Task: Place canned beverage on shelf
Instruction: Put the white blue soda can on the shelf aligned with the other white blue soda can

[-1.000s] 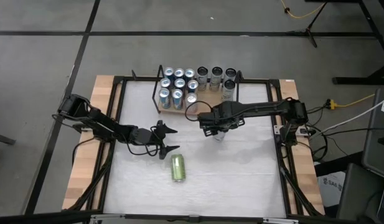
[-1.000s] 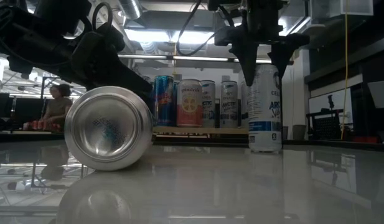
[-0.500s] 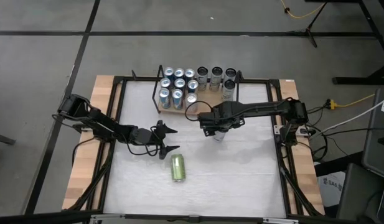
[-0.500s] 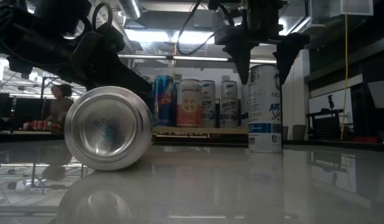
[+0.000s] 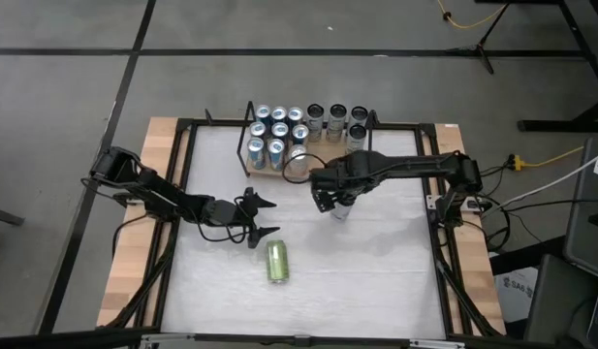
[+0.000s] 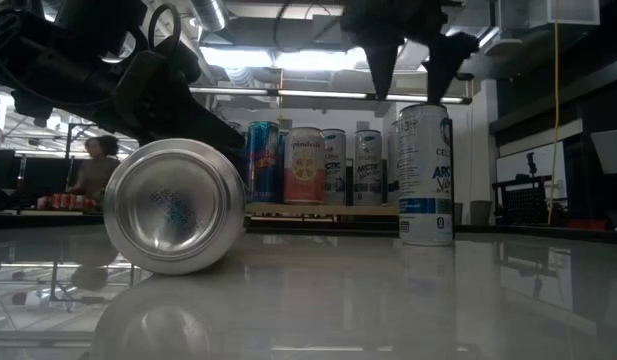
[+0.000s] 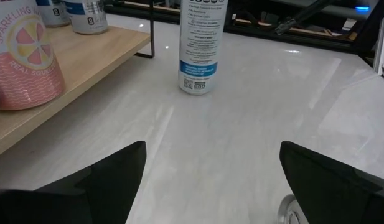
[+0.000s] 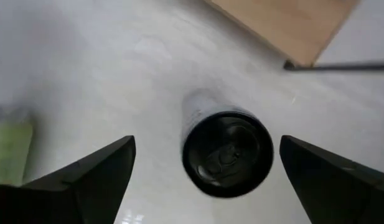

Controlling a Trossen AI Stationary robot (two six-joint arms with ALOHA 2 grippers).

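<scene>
A tall white-and-blue can [image 6: 425, 175] stands upright on the white table, also seen in the high view [image 5: 344, 210] and from above in the right wrist view [image 8: 227, 152]. My right gripper [image 6: 407, 93] [image 8: 207, 144] hangs open just above its top, pointing down, touching nothing. The shelf's wooden board [image 5: 269, 174] [image 7: 73, 65] [image 8: 285, 22] lies at the far side, with several cans upright on it. My left gripper [image 5: 262, 217] [image 7: 211, 149] waits open at centre left. A green can [image 5: 277, 261] [image 6: 173, 205] lies on its side near it.
Several more cans [image 5: 335, 120] stand on the shelf's right part. A pink can [image 7: 23, 59] sits on the board's near edge. The black table frame [image 5: 436, 223] borders the white top. A person [image 6: 96, 170] is far off in the room.
My right gripper has opened, letting go of the white-and-blue can's upper part. It has then risen until its fingertips are above the can's top, and it has rolled a little. The can stays upright on the table in the same place.
</scene>
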